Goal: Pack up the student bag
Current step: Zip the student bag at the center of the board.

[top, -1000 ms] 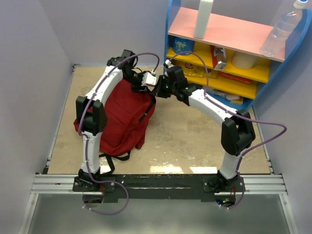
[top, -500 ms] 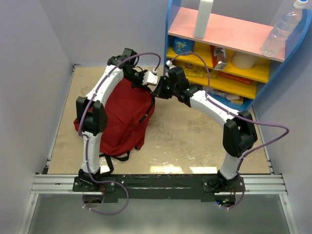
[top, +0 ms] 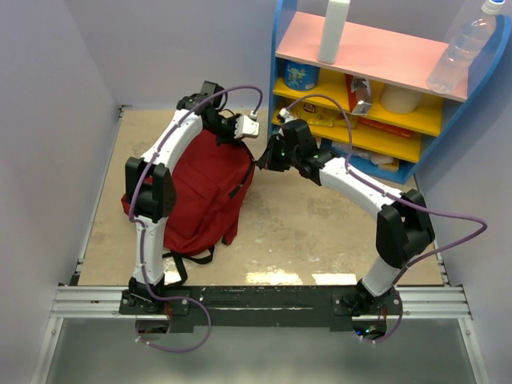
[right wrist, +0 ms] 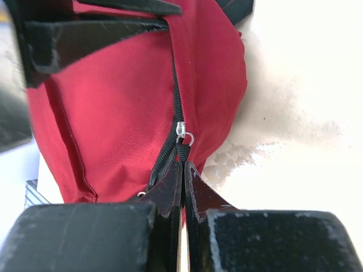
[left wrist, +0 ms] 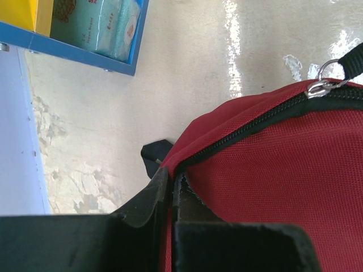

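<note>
Where it lies, the red student bag (top: 200,188) sags.

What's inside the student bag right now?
Nothing inside shows: the student bag has its zipper partly open, fabric covering the interior. The right claw pinches the zipper pull.

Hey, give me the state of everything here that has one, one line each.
student bag, lying on the table, partly unzipped
left end effector, shut on the student bag's edge fabric
right end effector, shut on the zip pull
white bottle, standing upright
</note>
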Controlling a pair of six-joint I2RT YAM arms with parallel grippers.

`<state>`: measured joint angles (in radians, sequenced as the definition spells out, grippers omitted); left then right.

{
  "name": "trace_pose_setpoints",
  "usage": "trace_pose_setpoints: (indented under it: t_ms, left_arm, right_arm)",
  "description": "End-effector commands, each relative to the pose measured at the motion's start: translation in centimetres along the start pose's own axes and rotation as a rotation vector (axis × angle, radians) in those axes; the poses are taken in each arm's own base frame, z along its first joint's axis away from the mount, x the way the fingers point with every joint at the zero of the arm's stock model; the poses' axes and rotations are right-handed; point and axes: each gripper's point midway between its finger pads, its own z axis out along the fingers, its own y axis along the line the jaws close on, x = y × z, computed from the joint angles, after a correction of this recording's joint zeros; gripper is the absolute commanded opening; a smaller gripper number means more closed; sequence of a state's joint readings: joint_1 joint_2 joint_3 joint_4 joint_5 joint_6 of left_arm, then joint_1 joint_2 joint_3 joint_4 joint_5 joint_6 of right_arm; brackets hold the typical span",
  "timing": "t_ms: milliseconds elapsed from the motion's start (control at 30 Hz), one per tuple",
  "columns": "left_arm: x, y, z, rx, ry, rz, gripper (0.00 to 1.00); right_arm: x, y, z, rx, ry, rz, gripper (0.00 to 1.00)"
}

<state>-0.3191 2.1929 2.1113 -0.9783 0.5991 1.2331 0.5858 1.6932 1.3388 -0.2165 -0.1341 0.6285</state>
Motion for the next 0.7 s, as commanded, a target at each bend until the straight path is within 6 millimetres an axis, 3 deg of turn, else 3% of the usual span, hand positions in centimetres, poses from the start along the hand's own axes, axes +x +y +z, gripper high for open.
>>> trace_pose_setpoints:
  t_ms: [0,167,433,667]
  left_arm:
    - [-1.4,4.1,-3.4,-0.173,-0.013,0.07,0.0]
    - [-1.4,5.7,-3.8,-0.261,-0.002,0.035,0.0]
    - [-0.6,6.9,-3.8,-0.336,0.037,0.009,0.0]
    - [-1.2,5.9,-3.3,-0.311,0.029,0.007,0.0]
  right_arm:
    - [-1.0,1.5,-2.0,-0.062,-0.031,-0.024,0.0]
    - [0.6,2.7,-2.7,-0.096,-0.013,-0.01,0.0]
    - [5.6,5.4,-3.0,-0.12,0.047,-0.035,0.0]
    - [8.1,7.8,-3.2,-0.164,0.082,-0.047,0.0]
